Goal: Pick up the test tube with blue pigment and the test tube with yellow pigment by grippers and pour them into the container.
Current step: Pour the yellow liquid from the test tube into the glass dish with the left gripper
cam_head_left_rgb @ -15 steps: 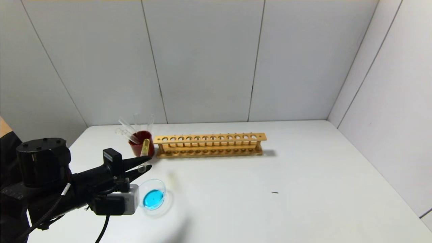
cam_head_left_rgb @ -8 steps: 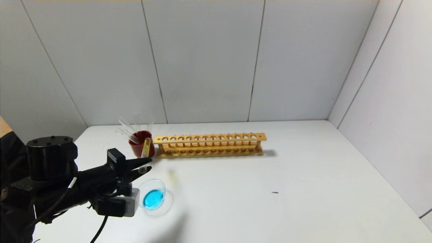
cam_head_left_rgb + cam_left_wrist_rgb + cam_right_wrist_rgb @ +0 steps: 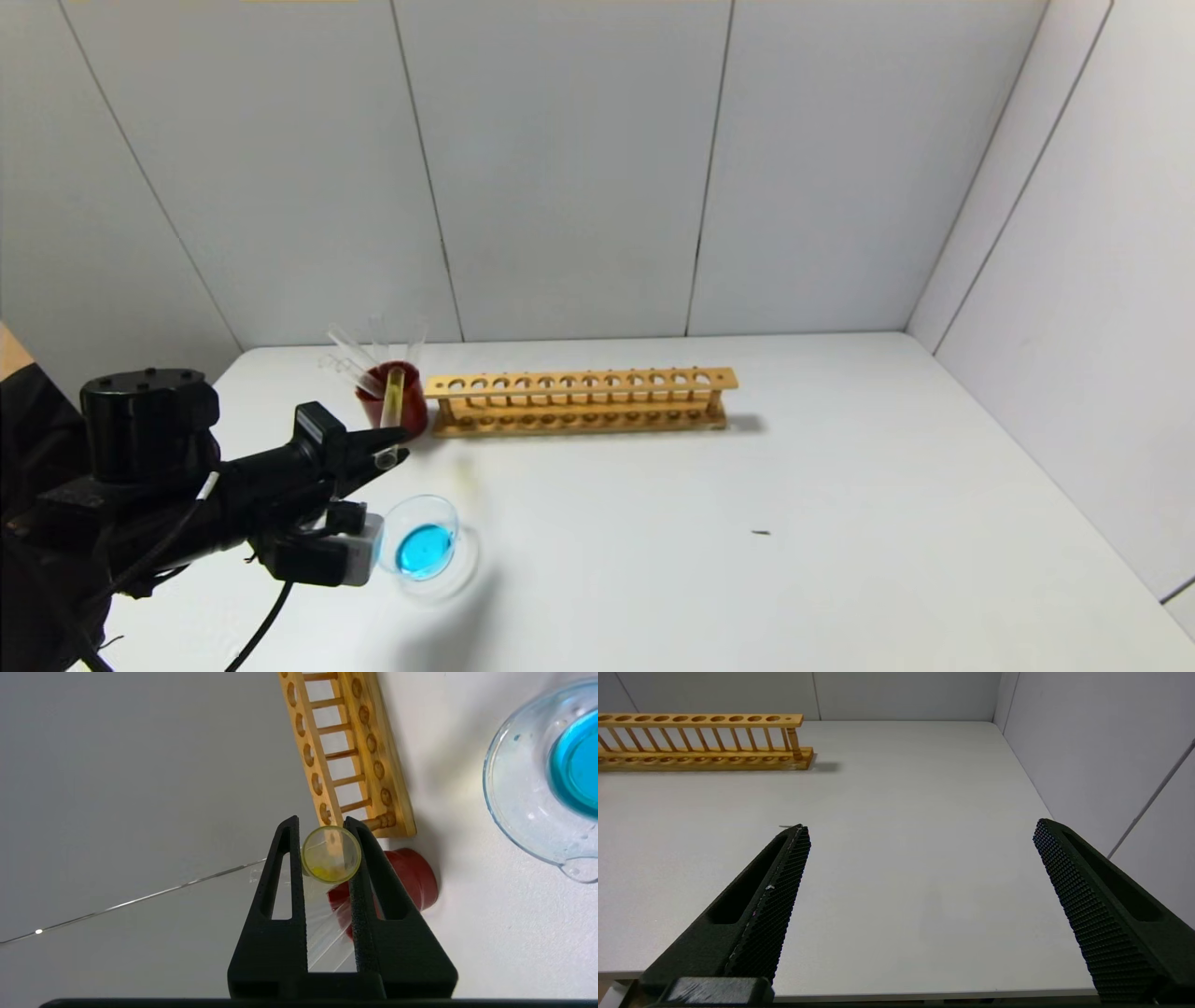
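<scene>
My left gripper (image 3: pixel 397 441) is shut on the test tube with yellow pigment (image 3: pixel 394 401), held above the table just in front of the dark red cup (image 3: pixel 414 403). In the left wrist view the tube's open mouth (image 3: pixel 331 855) faces the camera between the jaws, with yellow liquid inside. The container (image 3: pixel 439 506), a low clear glass dish, sits on the table below and in front of the gripper and holds blue liquid; it also shows in the left wrist view (image 3: pixel 514 812). No tube with blue liquid is in view. My right gripper (image 3: pixel 920 826) is open and empty over the table's front right.
The red cup (image 3: pixel 416 877) holds several plain clear tubes that lean outwards. A long wooden tube rack (image 3: pixel 579 383) stands empty at the back middle, right of the cup, and shows in both wrist views (image 3: pixel 373 742) (image 3: pixel 700 718). A small dark speck (image 3: pixel 761 533) lies mid-table.
My left gripper has moved a little to the left and down with the yellow tube in it, and has turned slightly. The dish has not moved.
</scene>
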Controlling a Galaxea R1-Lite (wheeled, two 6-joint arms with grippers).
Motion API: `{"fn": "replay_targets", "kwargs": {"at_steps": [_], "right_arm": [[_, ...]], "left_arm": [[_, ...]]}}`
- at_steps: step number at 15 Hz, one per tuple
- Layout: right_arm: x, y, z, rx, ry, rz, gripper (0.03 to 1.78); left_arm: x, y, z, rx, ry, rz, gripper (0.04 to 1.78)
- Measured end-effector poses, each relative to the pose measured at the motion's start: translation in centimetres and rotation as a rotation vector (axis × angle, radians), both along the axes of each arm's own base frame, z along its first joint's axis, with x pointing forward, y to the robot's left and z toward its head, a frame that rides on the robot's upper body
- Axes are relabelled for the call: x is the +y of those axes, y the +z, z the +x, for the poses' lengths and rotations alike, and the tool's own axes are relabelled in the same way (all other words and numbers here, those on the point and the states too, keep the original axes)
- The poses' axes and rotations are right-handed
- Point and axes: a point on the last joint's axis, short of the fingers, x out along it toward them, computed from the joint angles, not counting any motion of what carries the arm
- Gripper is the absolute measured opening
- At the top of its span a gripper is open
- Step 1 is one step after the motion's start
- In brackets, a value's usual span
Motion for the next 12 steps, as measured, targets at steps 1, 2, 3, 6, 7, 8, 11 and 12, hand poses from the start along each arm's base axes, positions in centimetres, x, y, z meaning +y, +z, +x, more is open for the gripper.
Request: {"fn": "replay_targets", "kwargs": {"at_steps": [1, 2, 3, 6, 7, 8, 11, 12], "right_arm": [[0.0, 0.0, 0.0, 0.0, 0.0, 0.0, 1.75], [0.0, 0.0, 0.0, 0.0, 0.0, 0.0, 1.75], [0.0, 0.0, 0.0, 0.0, 0.0, 0.0, 1.75], [0.0, 0.0, 0.0, 0.0, 0.0, 0.0, 1.75], [0.0, 0.0, 0.0, 0.0, 0.0, 0.0, 1.75], [0.0, 0.0, 0.0, 0.0, 0.0, 0.0, 1.75], [0.0, 0.0, 0.0, 0.0, 0.0, 0.0, 1.75], [0.0, 0.0, 0.0, 0.0, 0.0, 0.0, 1.75]], "left_arm": [[0.0, -0.1, 0.2, 0.002, -0.002, 0.006, 0.31], [0.0, -0.2, 0.4, 0.001, -0.001, 0.008, 0.31], [0.0, -0.3, 0.6, -0.003, -0.001, 0.015, 0.31], [0.0, -0.6, 1.2, -0.015, -0.011, 0.038, 0.31], [0.0, -0.7, 1.4, -0.017, -0.01, 0.046, 0.31], [0.2, -0.8, 1.5, -0.02, -0.008, 0.056, 0.31], [0.5, -1.1, 1.7, -0.02, -0.003, 0.072, 0.31], [0.6, -1.2, 1.8, -0.022, -0.003, 0.077, 0.31]]}}
